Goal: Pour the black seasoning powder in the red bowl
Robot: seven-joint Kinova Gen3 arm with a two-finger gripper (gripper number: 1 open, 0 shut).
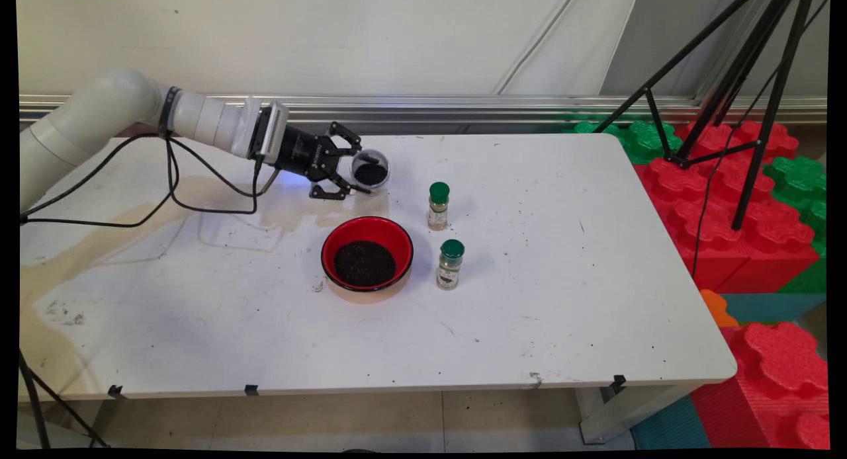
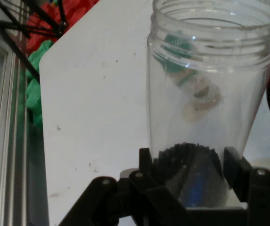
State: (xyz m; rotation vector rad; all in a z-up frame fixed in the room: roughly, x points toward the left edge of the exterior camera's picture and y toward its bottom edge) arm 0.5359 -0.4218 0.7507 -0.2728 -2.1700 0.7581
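Note:
My gripper [image 1: 354, 168] is shut on a clear plastic jar [image 1: 369, 170], held roughly upright above the table just behind a red bowl [image 1: 367, 229]. Some dark grains still lie in the jar's bottom; in the hand view the jar [image 2: 205, 94] rises between the fingers [image 2: 146, 162], its open mouth pointing up, with dark grains [image 2: 186, 155] near its base. The red bowl holds a heap of the same dark grains [image 1: 364, 262]. Two small spice bottles with green caps stand right of the bowl, one [image 1: 438, 206] farther back, the other [image 1: 450, 264] nearer.
Black cables [image 1: 172, 188] hang from the arm over the table's left part. Red and green foam blocks [image 1: 734, 201] and a black tripod [image 1: 748, 82] stand past the table's right edge. A few grains lie scattered near the bowl.

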